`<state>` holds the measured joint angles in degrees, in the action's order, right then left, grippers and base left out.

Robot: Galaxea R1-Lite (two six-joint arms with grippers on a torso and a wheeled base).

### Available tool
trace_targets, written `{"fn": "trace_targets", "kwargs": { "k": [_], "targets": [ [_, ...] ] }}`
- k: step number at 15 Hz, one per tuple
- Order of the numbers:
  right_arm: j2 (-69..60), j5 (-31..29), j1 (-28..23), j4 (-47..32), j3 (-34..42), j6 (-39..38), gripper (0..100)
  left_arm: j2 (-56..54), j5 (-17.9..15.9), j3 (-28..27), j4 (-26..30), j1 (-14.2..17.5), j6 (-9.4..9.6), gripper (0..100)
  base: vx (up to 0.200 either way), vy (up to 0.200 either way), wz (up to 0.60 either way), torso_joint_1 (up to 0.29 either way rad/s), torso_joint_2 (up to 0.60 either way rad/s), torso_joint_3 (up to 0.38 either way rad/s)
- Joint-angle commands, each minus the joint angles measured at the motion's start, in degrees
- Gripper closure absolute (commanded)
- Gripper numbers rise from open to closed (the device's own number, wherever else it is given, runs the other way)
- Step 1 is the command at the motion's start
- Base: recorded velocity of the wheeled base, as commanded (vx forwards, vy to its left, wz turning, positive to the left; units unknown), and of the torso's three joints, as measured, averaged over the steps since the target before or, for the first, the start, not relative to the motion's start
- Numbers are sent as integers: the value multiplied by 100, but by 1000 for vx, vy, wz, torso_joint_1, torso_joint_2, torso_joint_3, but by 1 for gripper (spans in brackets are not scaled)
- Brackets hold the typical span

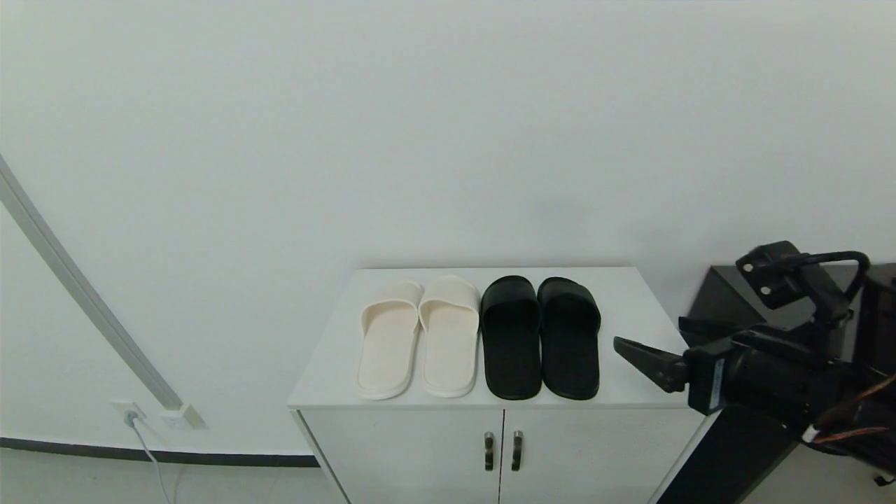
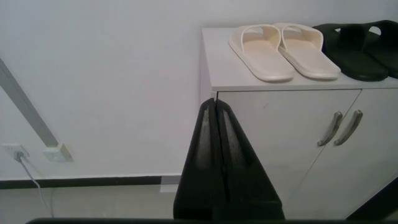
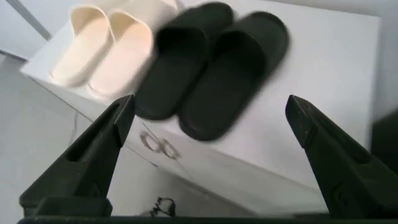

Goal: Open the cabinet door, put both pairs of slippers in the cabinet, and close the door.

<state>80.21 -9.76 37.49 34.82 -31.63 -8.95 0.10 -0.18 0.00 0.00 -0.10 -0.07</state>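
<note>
From the head: no step done yet, judging by the cabinet (image 1: 633,329) with both doors (image 1: 595,455) shut and the handles (image 1: 516,450) side by side at the middle seam. On its top, in one row, toes pointing to the far side: white slippers (image 1: 437,339) on the left, black slippers (image 1: 521,343) on the right, touching or nearly so. By the top's right edge, near the black pair's heels, the right gripper (image 1: 648,332), spread and holding nothing, apart from the slippers.

From the left wrist: left gripper (image 2: 214,109), pressed together with nothing between, low and just off the cabinet's near left corner, well apart from the handles (image 2: 339,127). Up on the top, white slippers (image 2: 286,46) nearer, black slippers (image 2: 364,50) beyond.

From the right wrist: right gripper (image 3: 210,102), spread wide and empty, hovering near the black slippers (image 3: 211,62), with the white slippers (image 3: 106,43) to their left. Below the top's front edge, probably the handles (image 3: 155,143), too blurred to be sure.

Left to do, as a judgement: everything. Opening a door, moving both pairs inside, shutting up again. Likely first: getting to a handle.
</note>
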Motion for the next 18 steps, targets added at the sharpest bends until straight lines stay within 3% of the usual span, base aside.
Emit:
{"fn": "trace_targets", "kwargs": {
  "k": [1,11,18],
  "targets": [
    [847,-377,470,175,-458,-257,0,-1,1,0,0,1,-1,100,0,0,0,0,0,0],
    [2367,-2460,1182,183,-1653,-450,0,-1,1,0,0,1,-1,100,0,0,0,0,0,0],
    [3035,-2856,1191,227,-2013,-845,0,-1,-8,0,0,1,-1,100,0,0,0,0,0,0]
  ]
}}
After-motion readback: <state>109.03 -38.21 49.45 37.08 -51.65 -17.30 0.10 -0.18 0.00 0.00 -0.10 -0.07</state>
